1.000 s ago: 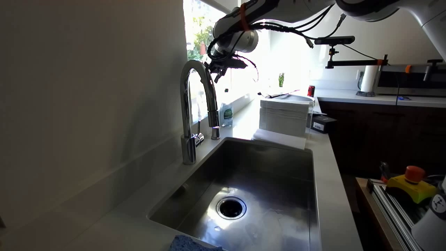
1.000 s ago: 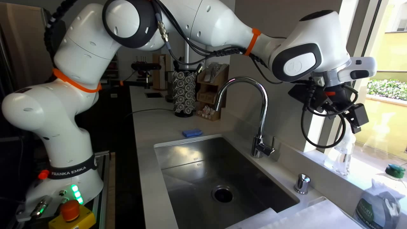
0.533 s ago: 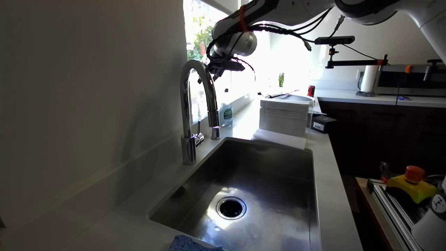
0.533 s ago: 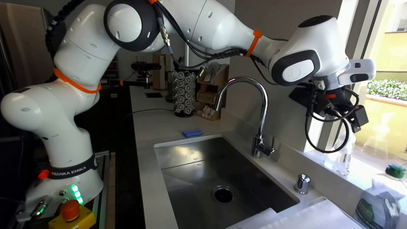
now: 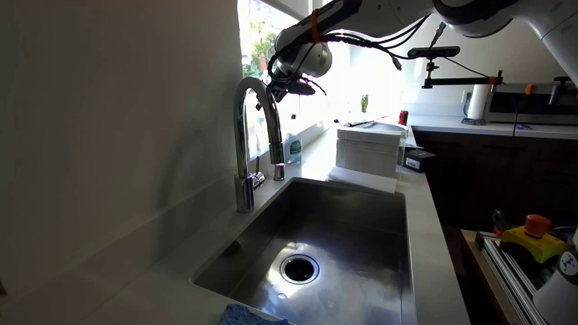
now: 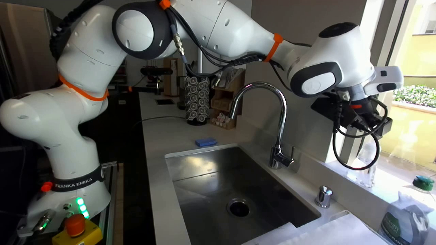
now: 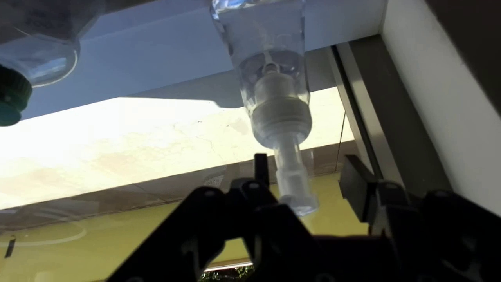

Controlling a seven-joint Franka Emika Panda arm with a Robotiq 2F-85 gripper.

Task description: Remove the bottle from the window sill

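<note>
- Bottle (image 7: 270,43): clear, with a pump (image 7: 282,117) on top. Stands upright on the sill (image 6: 390,192); not yet removed.
- Gripper (image 7: 308,176): jaws parted, part-wide, astride the pump's upper end. Seen from the wrist, yellow wall (image 7: 332,201) shows between the pump and the finger at its 3 o'clock. Finger at 9 o'clock just beside the pump; whether it touches, cannot tell.
- In an exterior view the gripper hangs between 12 and 1 o'clock of the bottle. A looped cable (image 6: 356,168) crosses in front of the bottle.
- Arm (image 6: 245,30): extended over the sink (image 6: 201,192) in both exterior views.
- Tap (image 6: 283,112): between 9 and 10 o'clock of the bottle. Sink between 8 and 9. Chrome cap (image 6: 323,196) at 8.
- Green-capped bottle (image 6: 405,221): at 5 o'clock; from the wrist, at 9.
- Sponge (image 6: 206,142): blue, on the counter (image 6: 167,136), 11 o'clock of the sink.
- Red can (image 5: 403,118): between 1 and 2 o'clock of a white stack (image 5: 368,155).
</note>
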